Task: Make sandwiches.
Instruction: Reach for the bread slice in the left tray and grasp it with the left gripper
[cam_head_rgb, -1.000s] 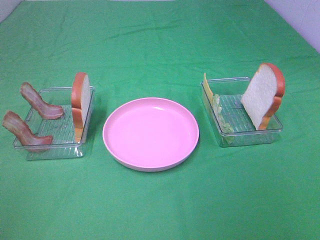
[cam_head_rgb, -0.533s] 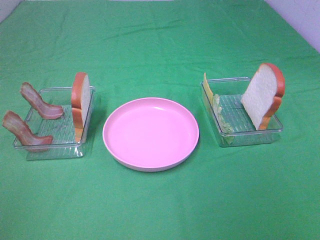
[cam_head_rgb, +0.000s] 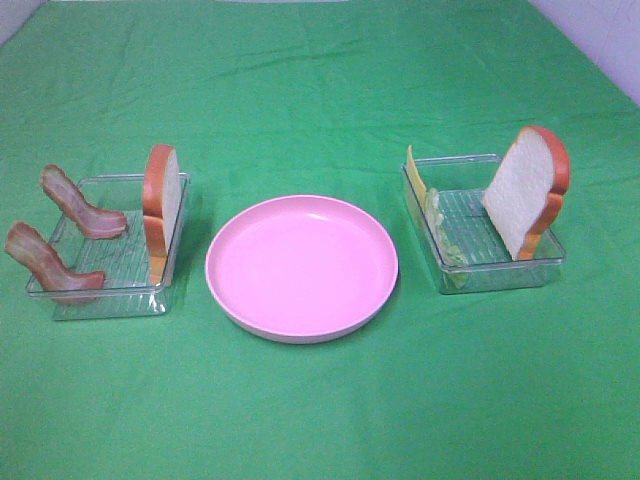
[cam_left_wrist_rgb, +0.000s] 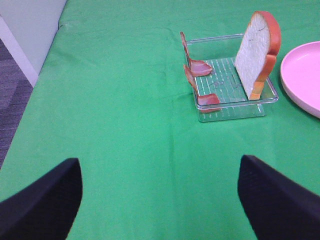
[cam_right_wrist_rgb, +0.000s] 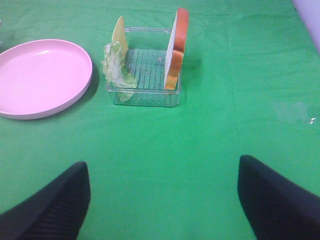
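Exterior high view, no sandwich stacked yet, toy parts split between two trays. In the clear ribbed plastic left tray: a white bread slice with orange-brown crust, upright on edge against the wall nearest the plate; a curled reddish-brown bacon strip hanging over the outer wall toward the back; a second bacon strip over the same wall toward the front. In the matching clear right tray: a second bread slice, tilted against the outer side; a thin yellow cheese slice propped at the back corner nearest the plate; a pale green lettuce leaf slumped along that same wall, just in front of the cheese. Between the trays, close to both but touching neither, a round pink plate. Underneath it all, a table covered in green cloth.

Left wrist view: black left fingers spread wide, gripping nothing, over bare cloth, well apart from the left tray.

Right wrist view: black right fingers likewise spread wide and holding nothing, well apart from the right tray.
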